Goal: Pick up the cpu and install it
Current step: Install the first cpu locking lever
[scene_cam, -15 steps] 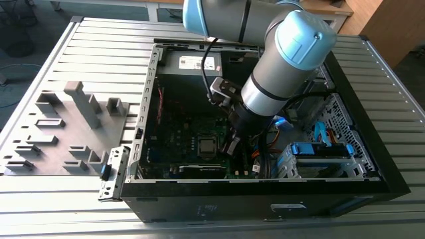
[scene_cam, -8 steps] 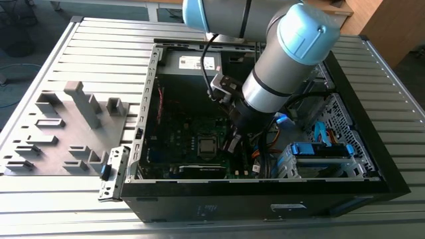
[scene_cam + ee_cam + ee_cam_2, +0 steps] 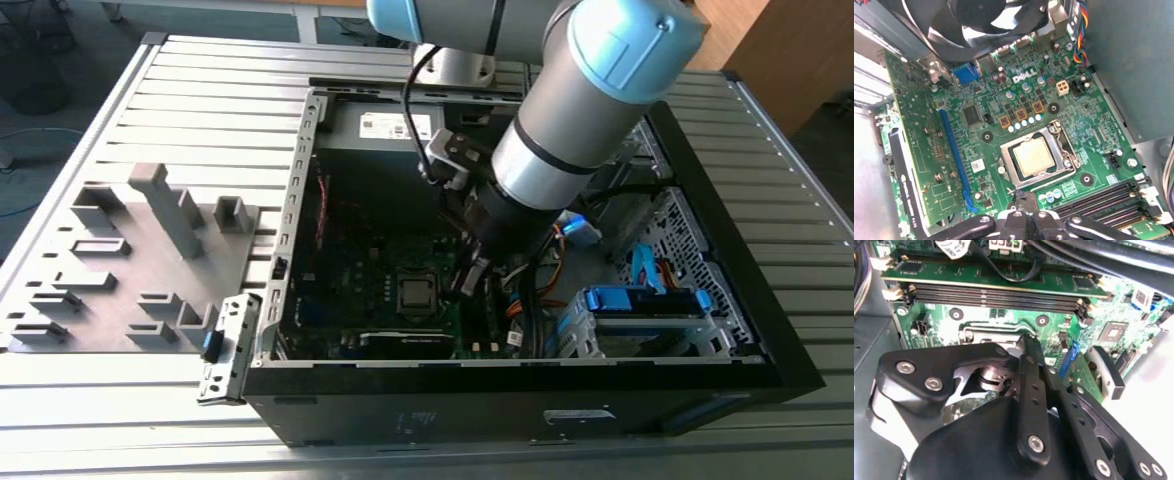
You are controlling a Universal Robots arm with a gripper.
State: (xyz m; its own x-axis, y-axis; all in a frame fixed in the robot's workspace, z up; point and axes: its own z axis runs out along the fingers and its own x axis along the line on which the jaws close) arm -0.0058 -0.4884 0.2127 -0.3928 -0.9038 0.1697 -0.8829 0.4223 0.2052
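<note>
The cpu (image 3: 1030,157), a flat square chip with a dull silvery top, lies in the motherboard socket (image 3: 1060,135) with the metal frame around it. In the exterior view the cpu (image 3: 418,293) sits mid-board inside the open computer case. My gripper (image 3: 1026,196) hangs low over the board just beside the socket, on the side of the memory slots (image 3: 1104,197). Its fingers (image 3: 1030,365) are pressed together with nothing between them, their tips over the socket frame (image 3: 989,330). From outside, the gripper (image 3: 463,288) stands just to the exterior view's right of the cpu.
The black case (image 3: 534,400) walls surround the arm. A fan (image 3: 989,20) and cables lie close by, and blue drive brackets (image 3: 641,300) are to the exterior view's right. A grey plastic tray (image 3: 134,270) with blocks lies outside the case on the slatted table.
</note>
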